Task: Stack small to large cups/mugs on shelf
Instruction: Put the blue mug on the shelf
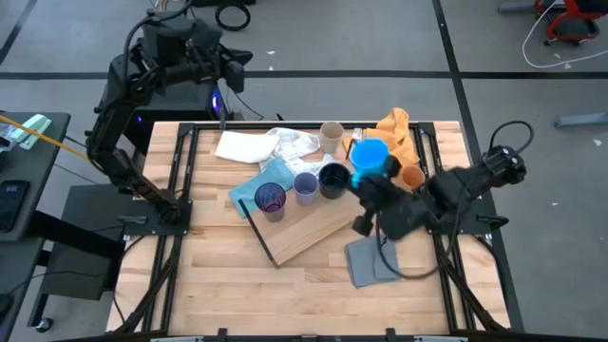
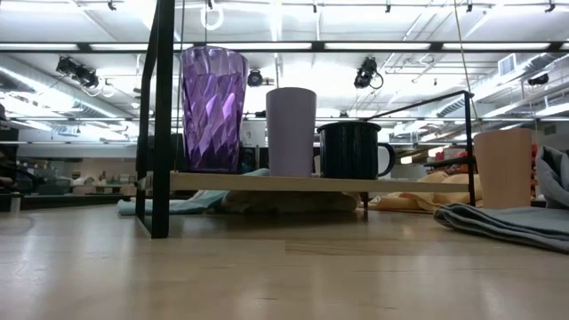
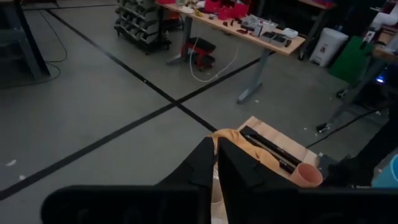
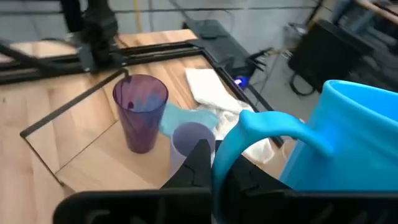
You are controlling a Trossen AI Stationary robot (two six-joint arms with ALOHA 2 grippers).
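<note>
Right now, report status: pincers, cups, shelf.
Right pincer shut on bright blue mug handle, by black mug. Left pincer shut, raised off table. Purple tumbler, lavender cup on shelf.

Purple tumbler point(image 1: 271, 199), lavender cup point(image 1: 305, 187) and black mug point(image 1: 333, 180) stand upright in a row on the shelf point(image 1: 309, 226). Blue mug point(image 1: 370, 158) hangs by its handle (gripper-held) near the desk's far right; beige cup point(image 1: 331, 138), orange cup point(image 1: 411, 176) nearby.
</note>
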